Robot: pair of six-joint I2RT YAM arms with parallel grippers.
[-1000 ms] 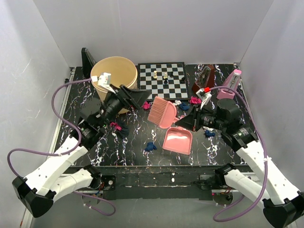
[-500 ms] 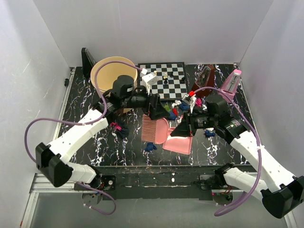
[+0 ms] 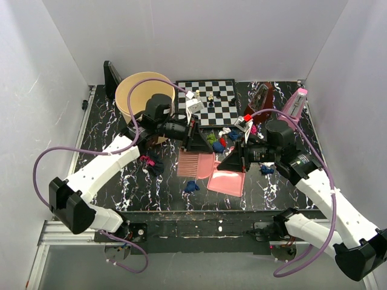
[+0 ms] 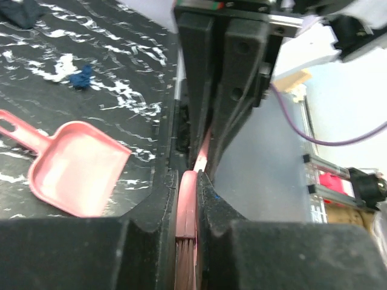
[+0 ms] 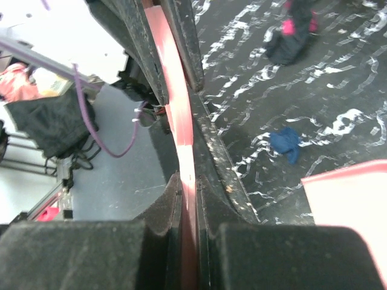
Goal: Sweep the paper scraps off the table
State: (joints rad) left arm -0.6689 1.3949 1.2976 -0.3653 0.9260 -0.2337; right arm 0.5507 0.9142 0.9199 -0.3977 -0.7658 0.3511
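Note:
My left gripper (image 3: 197, 144) is shut on the top of a pink brush (image 3: 195, 163), which is held up above the table (image 3: 121, 181). In the left wrist view the brush back (image 4: 187, 205) sits clamped between the jaws. My right gripper (image 3: 232, 161) is shut on the handle (image 5: 181, 127) of the brush; a pink dustpan (image 3: 227, 182) lies flat on the table. Paper scraps lie scattered: a green, blue and red cluster (image 3: 217, 142) between the grippers, a magenta one (image 3: 250, 128), blue ones (image 3: 266, 170) (image 3: 191, 186), and a magenta-and-black pair (image 3: 149, 162).
A tan bucket (image 3: 144, 96) stands at the back left, behind the left arm. A chessboard (image 3: 208, 100) with small pieces lies at the back centre. A brown object (image 3: 260, 99) and a pink object (image 3: 294, 107) stand at the back right.
My left arm swung from beside the bucket to the brush and its jaws closed on it. The brush shifted left and squared up. My right gripper moved the brush slightly left.

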